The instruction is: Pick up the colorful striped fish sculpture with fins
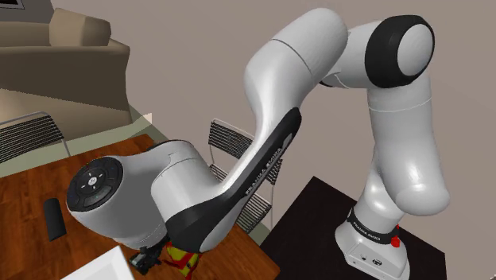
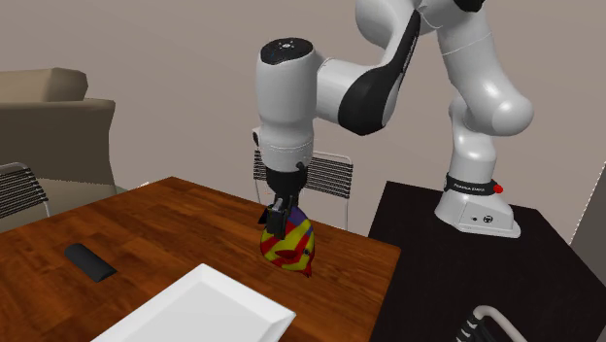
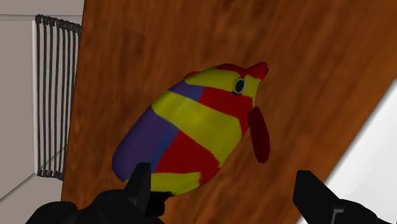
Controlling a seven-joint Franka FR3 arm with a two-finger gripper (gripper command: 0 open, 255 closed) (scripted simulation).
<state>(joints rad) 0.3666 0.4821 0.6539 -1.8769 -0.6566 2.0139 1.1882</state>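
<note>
The fish sculpture [image 2: 288,243] stands on the wooden table [image 2: 146,223], near the edge closest to the arm's stand. It is striped yellow, red and purple, with a red fin and a ringed eye [image 3: 238,84]. My black gripper [image 2: 280,219] hangs straight down just over its top, open. In the wrist view the two fingers [image 3: 140,184] stand wide apart, and the fish [image 3: 197,127] lies beyond them, with its tail end close to one finger. None of it is clasped. In the shoulder view the arm hides most of the fish [image 1: 181,262].
A white tray [image 2: 209,306] lies on the table close beside the fish. A flat black object [image 2: 89,262] rests farther along the table. A wire chair [image 2: 330,180] stands behind the table, another chair [image 1: 28,135] at its far end, and a beige sofa [image 1: 63,48] beyond.
</note>
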